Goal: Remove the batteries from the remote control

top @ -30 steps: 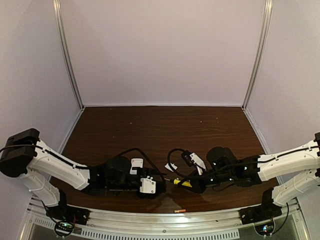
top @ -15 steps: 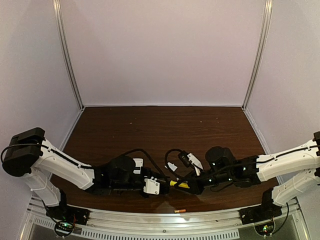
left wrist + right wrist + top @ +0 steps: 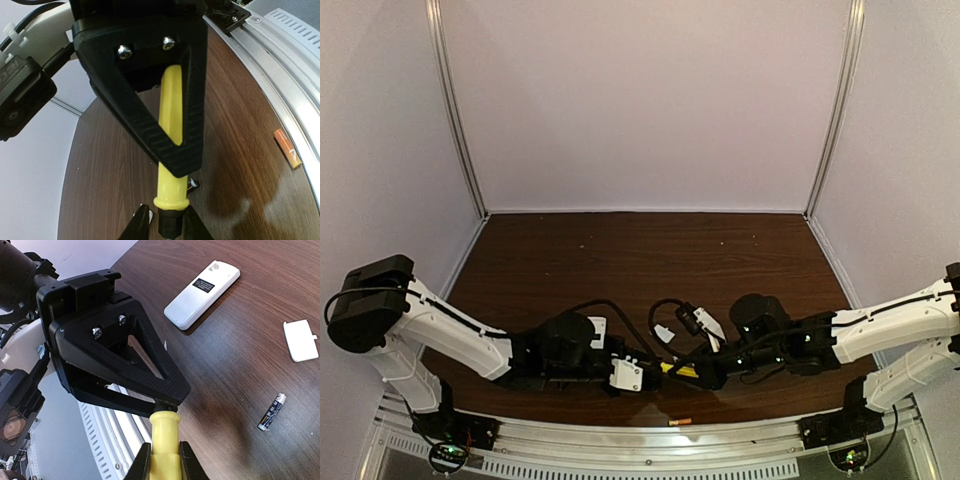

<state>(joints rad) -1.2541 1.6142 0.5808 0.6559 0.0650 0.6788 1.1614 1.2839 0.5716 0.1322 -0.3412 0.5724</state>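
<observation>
My right gripper [image 3: 161,450] is shut on the yellow handle of a screwdriver [image 3: 164,432], holding it level just above the table. My left gripper [image 3: 164,212] faces it and straddles the screwdriver's black collar [image 3: 170,222]. One finger touches the collar and a slim gap shows at the other. The white remote control [image 3: 200,290] lies face down on the wood beyond them. A dark battery with a pale end [image 3: 271,412] lies loose on the table. An orange battery [image 3: 287,148] rests by the front rail. Both grippers meet at the near middle [image 3: 665,367].
A small white flat cover piece [image 3: 301,340] lies near the dark battery. The metal rail [image 3: 295,75] runs along the near table edge, close beside the grippers. Pale walls enclose the table on three sides.
My left gripper has slid right onto the screwdriver's tip end and its jaws have narrowed around the collar. The right gripper has kept its grip and shifted slightly left.
</observation>
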